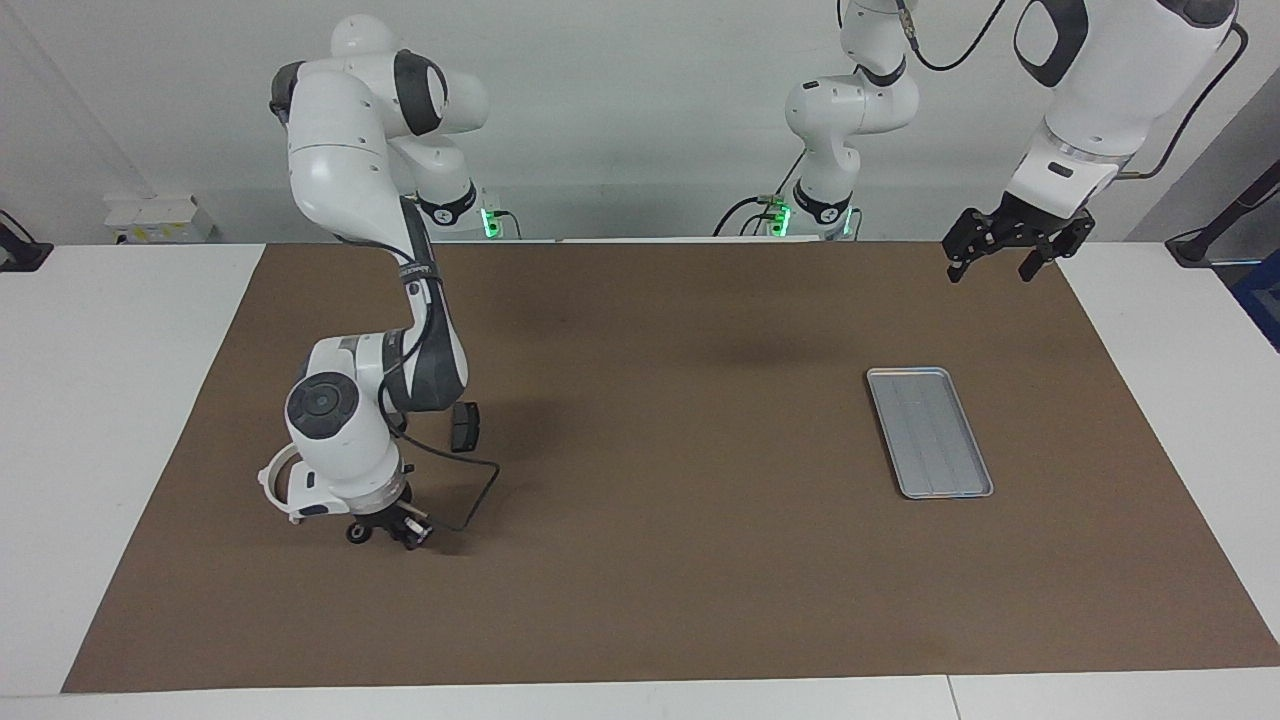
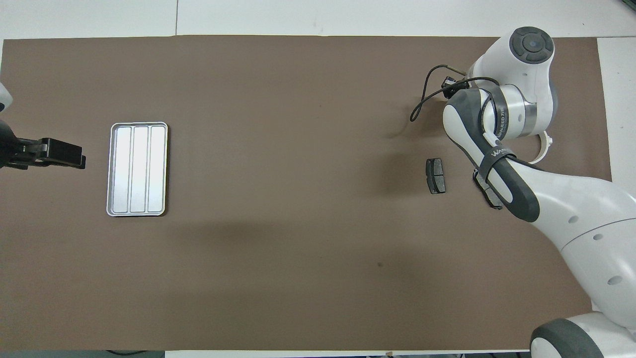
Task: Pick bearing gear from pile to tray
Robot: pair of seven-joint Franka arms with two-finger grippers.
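The silver tray lies empty on the brown mat toward the left arm's end, and also shows in the overhead view. The pile lies toward the right arm's end: a white half-ring bracket, one dark brake pad, and a second pad partly under the right arm. My right gripper is down at the mat beside the bracket; its own wrist hides it from above. A small black round piece sits at its tip. My left gripper waits open, raised beside the tray.
The brown mat covers most of the white table. The right arm's black cable loops down close to the mat beside the gripper. The mat's middle shows only shadows.
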